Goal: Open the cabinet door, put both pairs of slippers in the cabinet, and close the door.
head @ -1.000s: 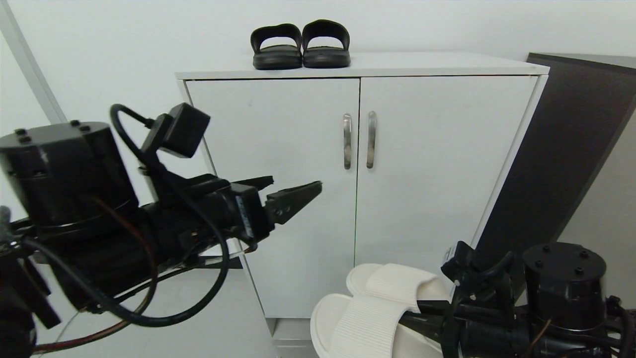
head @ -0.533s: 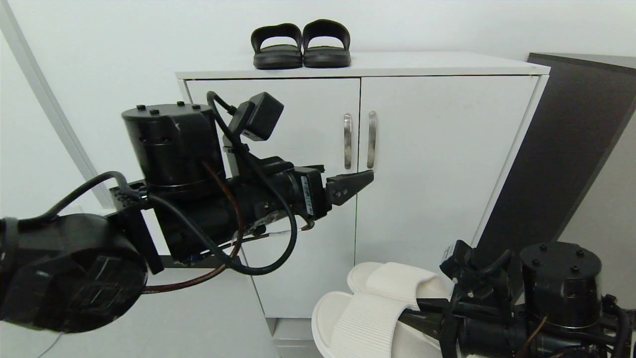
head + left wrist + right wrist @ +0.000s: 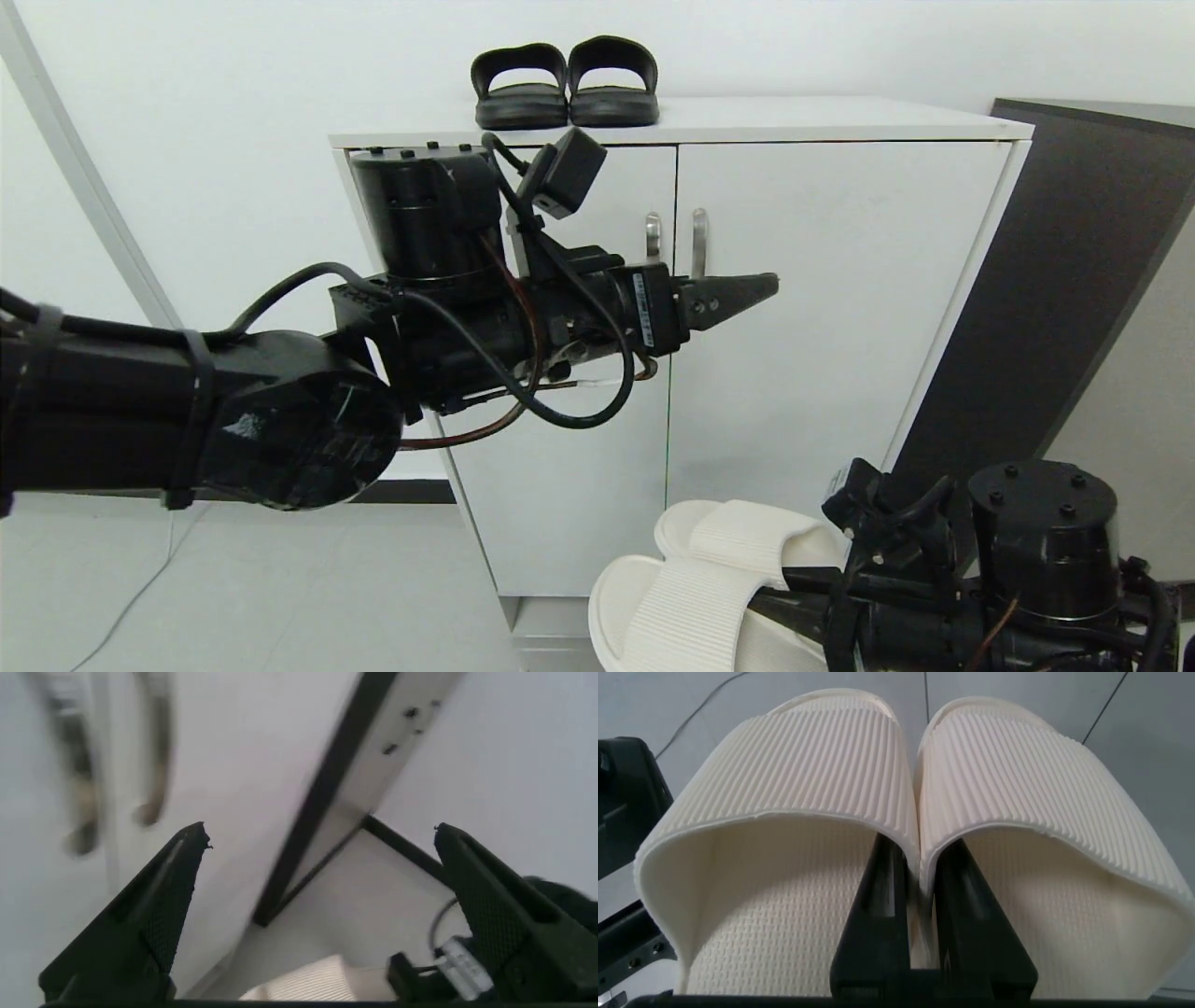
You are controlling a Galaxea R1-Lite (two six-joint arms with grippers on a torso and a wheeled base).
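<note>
Cabinet doors [image 3: 840, 327] closed, their handles [image 3: 697, 241] behind the spread left claw [image 3: 761, 285].

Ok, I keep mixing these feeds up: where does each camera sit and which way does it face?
Head view: on the robot's head, facing forward and down at the cabinet with black slippers on top; both arms show.
Left wrist view: on that wrist, looking past the open left tool at the door handles.
Right wrist view: on that wrist, looking along the right tool at the white slippers it grips.
Shared: head and left wrist views both show the handles and white slippers.
</note>
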